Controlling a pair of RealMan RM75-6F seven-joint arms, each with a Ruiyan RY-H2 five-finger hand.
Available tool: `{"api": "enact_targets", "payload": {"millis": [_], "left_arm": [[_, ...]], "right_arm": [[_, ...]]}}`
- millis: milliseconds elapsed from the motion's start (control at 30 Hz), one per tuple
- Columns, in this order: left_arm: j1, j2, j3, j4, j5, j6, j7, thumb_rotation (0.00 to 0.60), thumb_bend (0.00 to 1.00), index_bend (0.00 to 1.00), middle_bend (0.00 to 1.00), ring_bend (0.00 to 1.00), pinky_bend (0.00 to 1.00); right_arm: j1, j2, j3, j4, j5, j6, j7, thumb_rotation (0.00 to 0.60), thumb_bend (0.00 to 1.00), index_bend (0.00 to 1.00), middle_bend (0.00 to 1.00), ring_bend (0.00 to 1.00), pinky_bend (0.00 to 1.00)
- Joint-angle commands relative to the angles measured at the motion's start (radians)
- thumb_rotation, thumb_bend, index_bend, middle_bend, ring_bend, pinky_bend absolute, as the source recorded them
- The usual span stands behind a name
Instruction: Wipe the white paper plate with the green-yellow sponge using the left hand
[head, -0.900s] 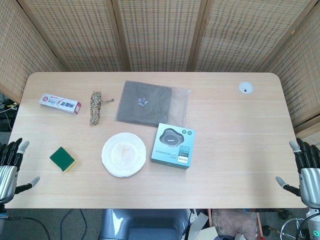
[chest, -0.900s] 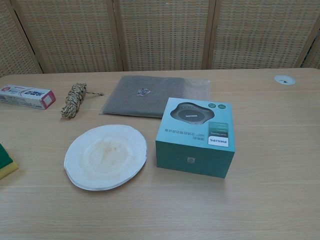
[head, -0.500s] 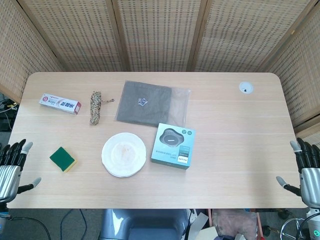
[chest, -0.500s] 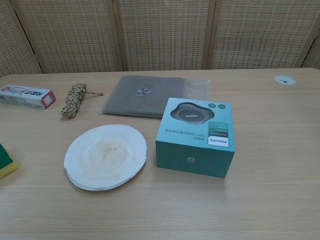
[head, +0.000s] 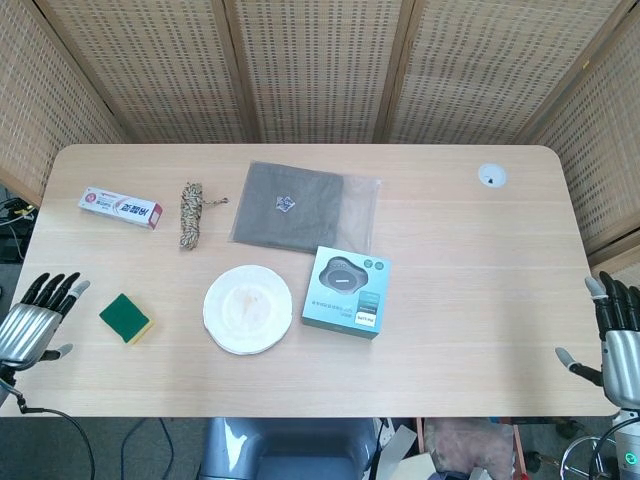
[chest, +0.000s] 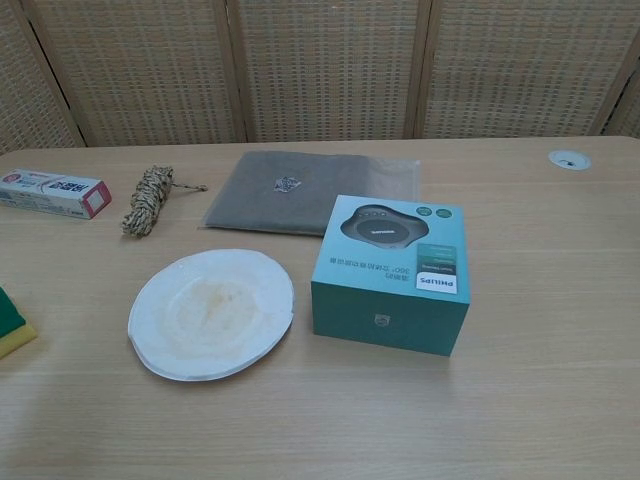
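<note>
— Where to start? Sponge (head: 125, 318) on the table, left of the plate (head: 248, 309), untouched.
— Reach in with the left hand (head: 35, 325) (empty, fingers apart), grip across the sides, avoid nudging it away.

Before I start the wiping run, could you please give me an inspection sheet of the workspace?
Surface: wooden table, with a round grommet at its far right.
Job's things: white paper plate with a faint orange stain; green-yellow sponge lying to its left, untouched.
Clutter: teal box just right of the plate; grey pouch; rope bundle; toothpaste box.
Hands: left hand at the table's left edge, holding nothing, apart from the sponge; right hand at the right edge, fingers spread.
Cables: some on the floor below the near edge.
Surroundings: woven screens behind.
</note>
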Motion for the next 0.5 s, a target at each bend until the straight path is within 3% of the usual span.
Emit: {"api": "enact_targets", "payload": {"millis": [33,167,500], "left_arm": [[-0.069,-0.134,0.038,0.201,0.054,-0.048,-0.170,0.600,0.00,0.02,0.00,0.00,0.05],[-0.088,-0.191,0.054,0.281,0.064,-0.053,-0.220,0.600,0.00,0.13,0.04,0.00,0.11],[-0.120,-0.268,0.077,0.362,0.062,-0.102,-0.224,0.600,0.00,0.32,0.17,0.08,0.19]], "right_arm": [[0.002,-0.002,0.002,0.003,0.003,-0.004,-0.001,0.600,0.00,0.00,0.00,0.00,0.00],[0.004,-0.004,0.004,0.007,0.009,-0.010,0.000,0.600,0.00,0.00,0.00,0.00,0.00],[0.005,-0.005,0.010,0.010,0.020,-0.016,0.011,0.600,0.00,0.00,0.00,0.00,0.00]]}}
